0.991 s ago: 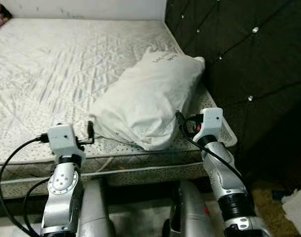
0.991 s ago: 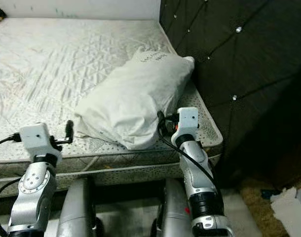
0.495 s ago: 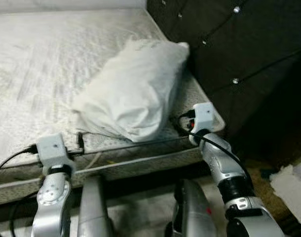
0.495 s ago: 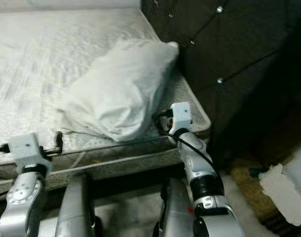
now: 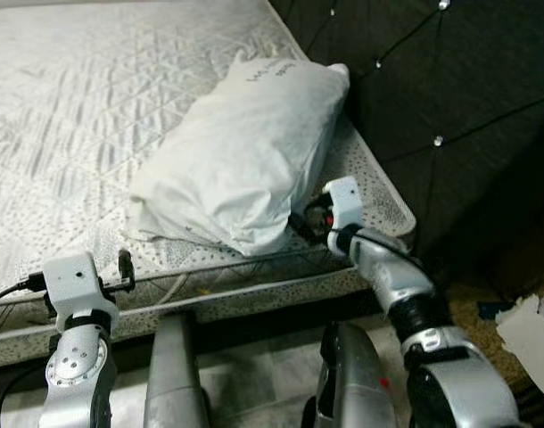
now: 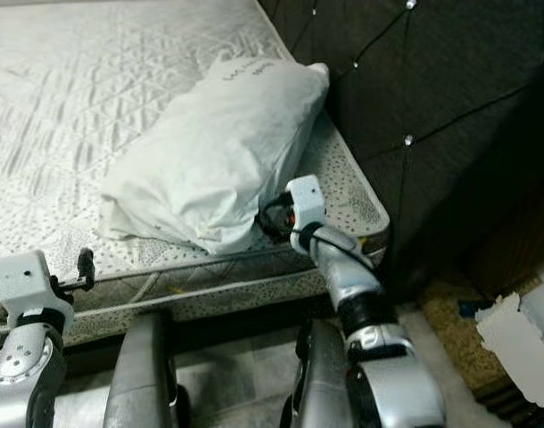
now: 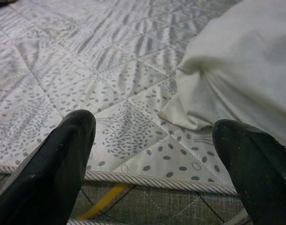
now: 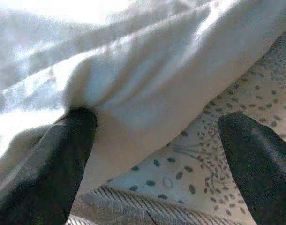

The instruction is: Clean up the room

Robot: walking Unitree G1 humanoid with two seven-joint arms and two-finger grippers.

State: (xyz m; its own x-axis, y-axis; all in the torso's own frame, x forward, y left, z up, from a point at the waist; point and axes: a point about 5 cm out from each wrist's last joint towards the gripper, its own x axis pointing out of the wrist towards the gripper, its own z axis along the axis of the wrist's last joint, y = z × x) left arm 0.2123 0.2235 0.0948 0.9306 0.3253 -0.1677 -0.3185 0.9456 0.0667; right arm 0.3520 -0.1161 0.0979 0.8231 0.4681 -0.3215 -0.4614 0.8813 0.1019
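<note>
A white pillow (image 5: pixel 241 147) lies at an angle on the grey patterned mattress (image 5: pixel 76 107), near the dark headboard. My right gripper (image 5: pixel 304 223) is at the pillow's near right end, low on the mattress edge. It is open, and in the right wrist view one finger (image 8: pixel 63 154) presses into the pillow cloth (image 8: pixel 147 79) while the other is over the mattress. My left gripper (image 5: pixel 125 266) hovers open at the bed's front edge. In the left wrist view the pillow's corner (image 7: pixel 227 79) lies ahead of the left gripper (image 7: pixel 152 136), untouched.
A dark tufted headboard (image 5: pixel 450 89) rises right of the bed. On the floor at the far right lies white paper or cloth (image 5: pixel 532 332) on a brown rug. My silver legs (image 5: pixel 174 374) stand against the bed's front rail.
The camera has shifted and tilted. My right gripper has swung inward from the pillow's right side to its near end, one finger now against the cloth. The left gripper sits lower.
</note>
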